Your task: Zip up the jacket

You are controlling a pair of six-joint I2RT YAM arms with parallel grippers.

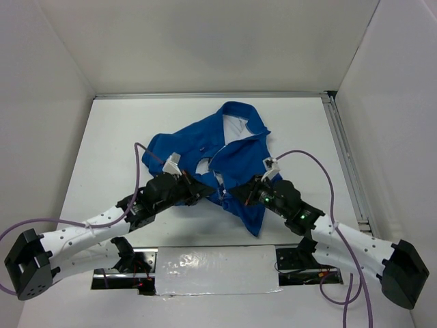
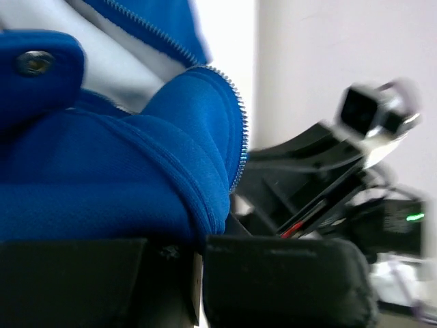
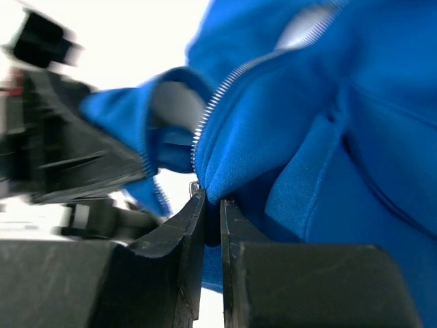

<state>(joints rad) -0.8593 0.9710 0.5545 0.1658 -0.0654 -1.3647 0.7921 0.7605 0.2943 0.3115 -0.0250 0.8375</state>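
So the small bright royal-blue soft fabric jacket (image 1: pixel 235 147) is lying rumpled around the middle of the white table (image 1: pixel 123 137), collar pointing to the far side. The front is flopped open up top, so you can see the white inner lining (image 1: pixel 235 130). The lower part is bunched up right where the two arms meet. From the overhead view you honestly can't tell what either claw is doing, since the left gripper (image 1: pixel 208 190) and right gripper (image 1: pixel 240 193) are just black lumps sitting on blue cloth near the front opening. The wrist cams sort that out. On the left wrist view, the left gripper (image 2: pixel 199 256) is pressed together on a rolled fold of the jacket's edge, with the pale zipper teeth (image 2: pixel 239 137) curving down beside it and a little round metal snap (image 2: pixel 34 62) up in the corner. On the right wrist view, the right gripper (image 3: pixel 213 205) has its two black fingers nearly touching, pinching a thin fold of blue fabric just below the zipper line. Each wrist cam also catches the other arm, blurry, just beside the cloth.
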